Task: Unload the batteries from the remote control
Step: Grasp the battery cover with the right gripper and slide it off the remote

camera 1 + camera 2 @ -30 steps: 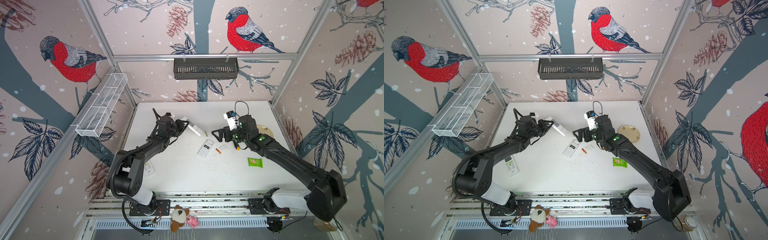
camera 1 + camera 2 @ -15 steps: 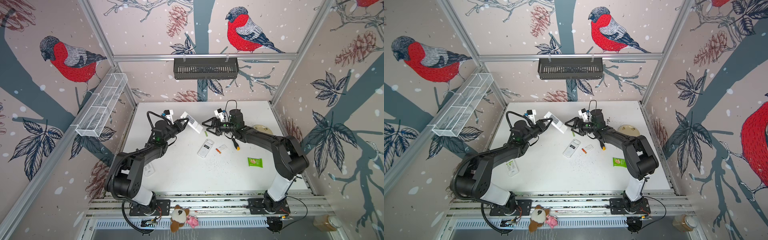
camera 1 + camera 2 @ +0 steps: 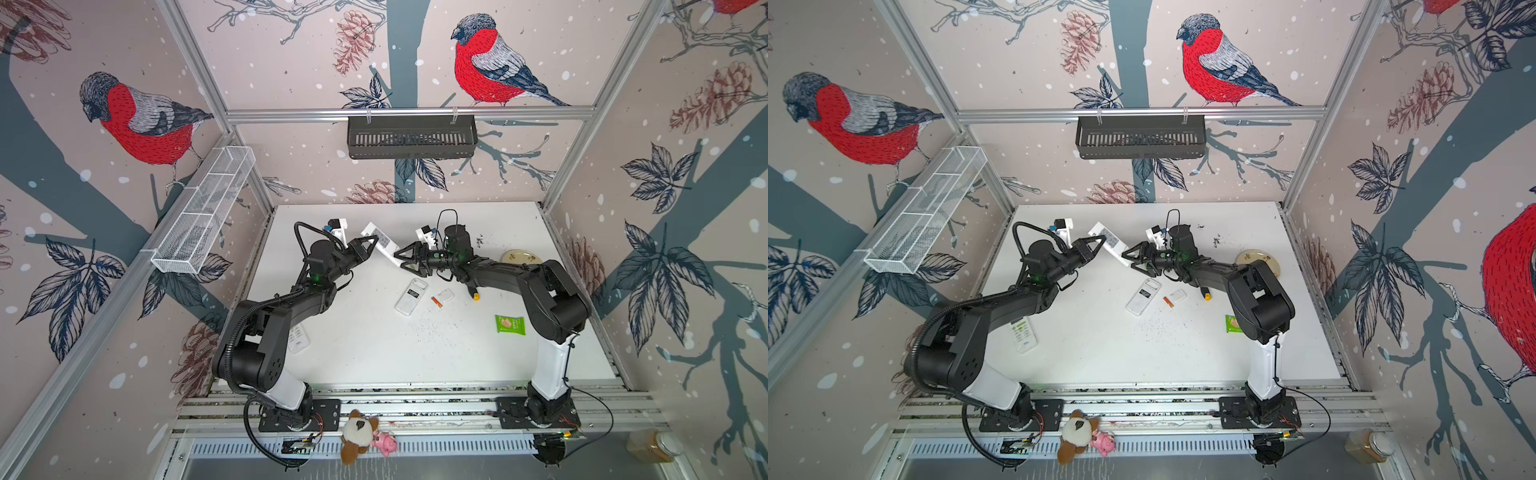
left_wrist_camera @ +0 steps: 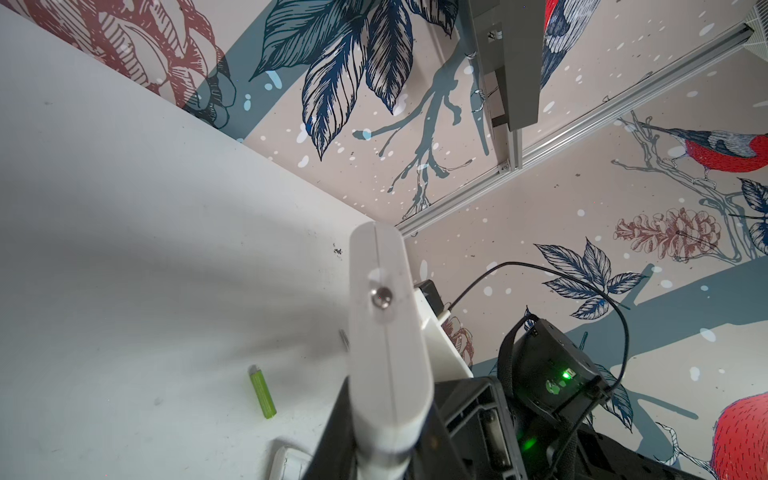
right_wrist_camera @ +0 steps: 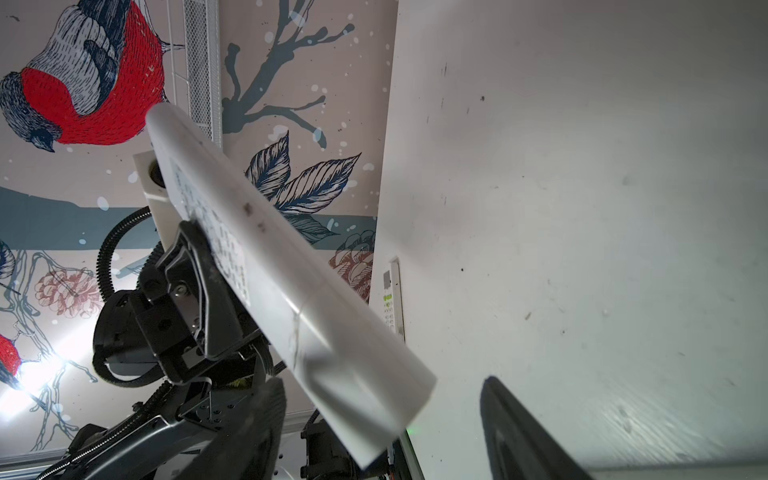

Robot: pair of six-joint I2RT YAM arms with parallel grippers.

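Left gripper (image 3: 374, 242) is clamped on a white remote (image 3: 384, 249), holding it off the counter (image 3: 374, 353) at a tilt, with the grip near the upper half of the body. In the left wrist view the remote (image 4: 386, 353) shows edge-on between the fingers. Right gripper (image 3: 400, 261) faces it from the other side with its jaws apart, astride the remote's lower end. In the right wrist view that end (image 5: 365, 399) sits between the two fingers (image 5: 519, 428) with a gap on at least one side, so there is no grip yet. Can't tell if any battery is inside the held remote; the compartment isn't visible. A lime green battery (image 4: 262, 392) lies loose and flat on the counter, seen only in the left wrist view. An orange-red battery (image 3: 436, 301) lies flat on the counter in both top views, just beside a small white cover (image 3: 446, 295) and near a second remote (image 3: 411, 296) that lies face down mid-counter. A third remote (image 3: 1023, 334) lies by the left arm's lower link. A green packet (image 3: 510, 324) is on the right side of the counter, and a plate (image 3: 521, 257) sits behind the right arm.
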